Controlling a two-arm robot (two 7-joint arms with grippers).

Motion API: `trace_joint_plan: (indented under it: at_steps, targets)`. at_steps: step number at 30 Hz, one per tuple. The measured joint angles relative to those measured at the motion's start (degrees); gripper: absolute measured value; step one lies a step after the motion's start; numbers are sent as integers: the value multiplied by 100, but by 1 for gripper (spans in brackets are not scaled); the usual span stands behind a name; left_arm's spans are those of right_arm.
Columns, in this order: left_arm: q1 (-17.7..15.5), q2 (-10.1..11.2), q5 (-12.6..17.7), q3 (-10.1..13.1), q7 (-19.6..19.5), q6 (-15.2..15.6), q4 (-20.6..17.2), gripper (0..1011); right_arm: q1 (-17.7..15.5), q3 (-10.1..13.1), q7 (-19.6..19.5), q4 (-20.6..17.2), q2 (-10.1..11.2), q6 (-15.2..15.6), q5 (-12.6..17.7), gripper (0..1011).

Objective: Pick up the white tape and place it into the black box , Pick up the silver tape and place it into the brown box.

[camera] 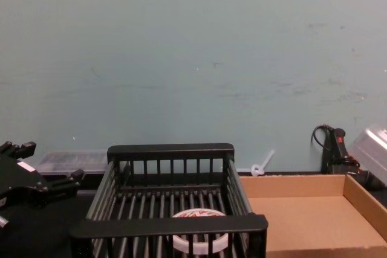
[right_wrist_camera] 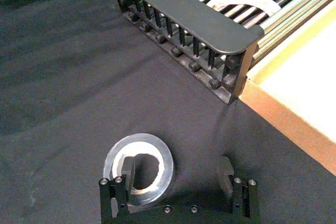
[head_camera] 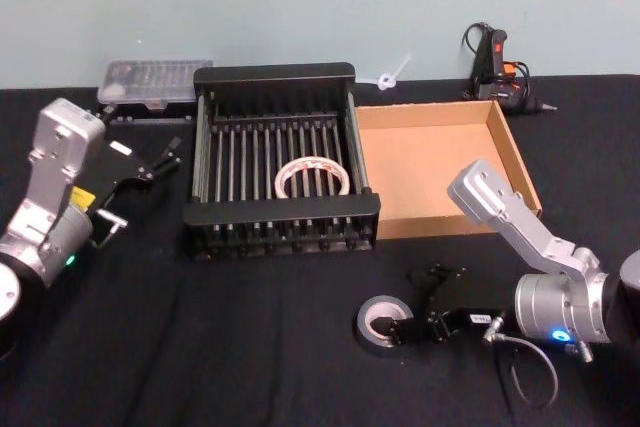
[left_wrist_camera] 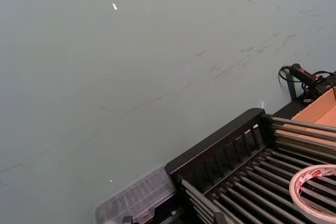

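White tape (head_camera: pixel 312 178) sits in black box (head_camera: pixel 283 162). Silver tape (head_camera: pixel 382 323) on desk's near edge; my right gripper (head_camera: pixel 428 303) fingers apart, straddling its rim. Brown box (head_camera: pixel 505 160) waits.

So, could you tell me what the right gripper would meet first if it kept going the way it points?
The silver tape: the right gripper is open, one of its jaws already over the roll's centre hole.

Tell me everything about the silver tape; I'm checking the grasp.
The silver tape is a thick, dull grey roll with a pale inner core, lying flat on the black cloth in front of the black box. The right gripper is open, one finger inside its centre hole, the other out past its rim. It is not yet lifted.
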Motion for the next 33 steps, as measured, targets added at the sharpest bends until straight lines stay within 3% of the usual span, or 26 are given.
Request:
trace_joint_plan:
  at_steps: [10,14,18,33]
  targets:
    - [0,0,0,0,0,0,0,1001,-3,1,1,-5,4,0,0,1003]
    - [0,0,0,0,0,0,0,1001,-5,3,1,-7,5,0,0,943]
    - [0,0,0,0,0,0,0,1001,-7,5,1,-9,5,-1,0,859]
    - [0,0,0,0,0,0,0,1001,-8,7,2,-11,5,-7,0,358]
